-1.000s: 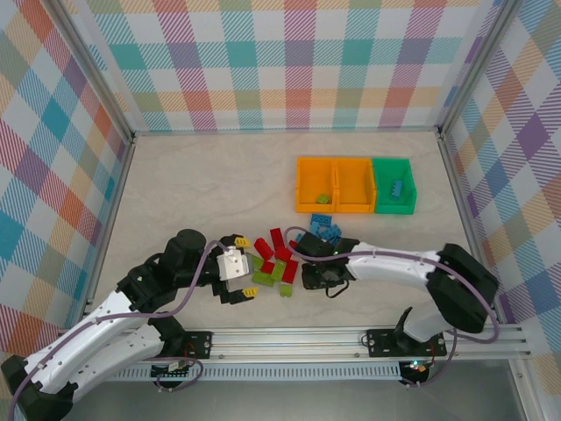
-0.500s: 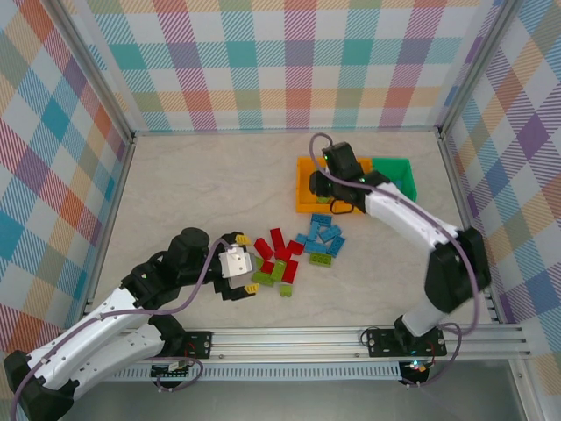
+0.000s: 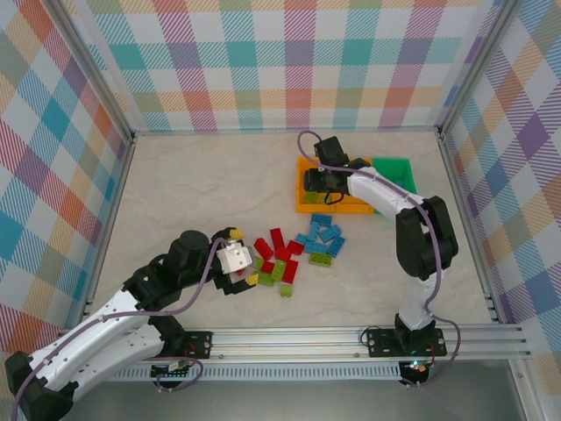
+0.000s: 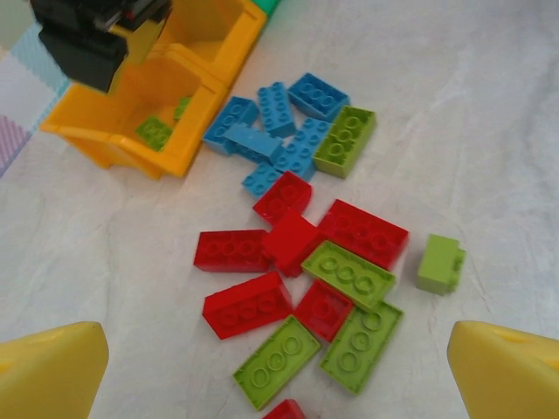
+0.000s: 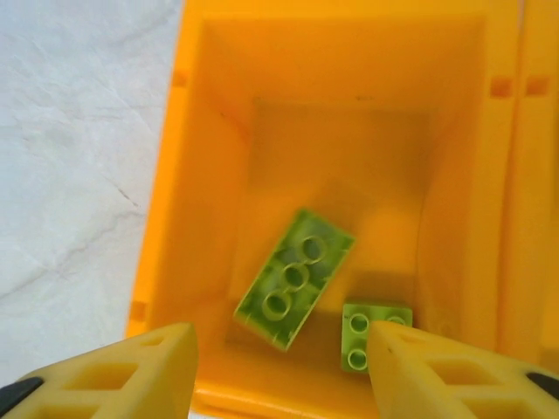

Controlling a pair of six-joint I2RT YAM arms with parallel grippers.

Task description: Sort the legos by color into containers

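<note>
Two lime green bricks (image 5: 294,279) lie on the floor of the left orange bin (image 5: 205,183). Your right fingers (image 5: 131,371) hang just above its near rim, spread apart with nothing between them. I read this as the end of a green delivery, so that arm is free for another trip.

Your left fingers (image 4: 52,371) are also apart and empty, hovering at the left side of the pile (image 4: 297,244) on the worktop (image 3: 202,193). Most of the sorting is ahead of you. The red bricks (image 4: 362,231) sit packed in the middle, touching one another, with flat green ones pressed against them. The blue bricks (image 4: 279,131) cluster just beside the bins. The other orange bin (image 4: 229,35) and the green bin (image 3: 396,163) should take red and blue, though I cannot tell which takes which.

For the next pick, choose a brick with room around it. The small green cube (image 4: 441,262) stands apart from the rest, so you can straddle it cleanly, lower, and close. Anything in the red knot needs a narrow approach, or you will likely shove its neighbours. Keep the two arms well apart while the right one comes away from the bin.
</note>
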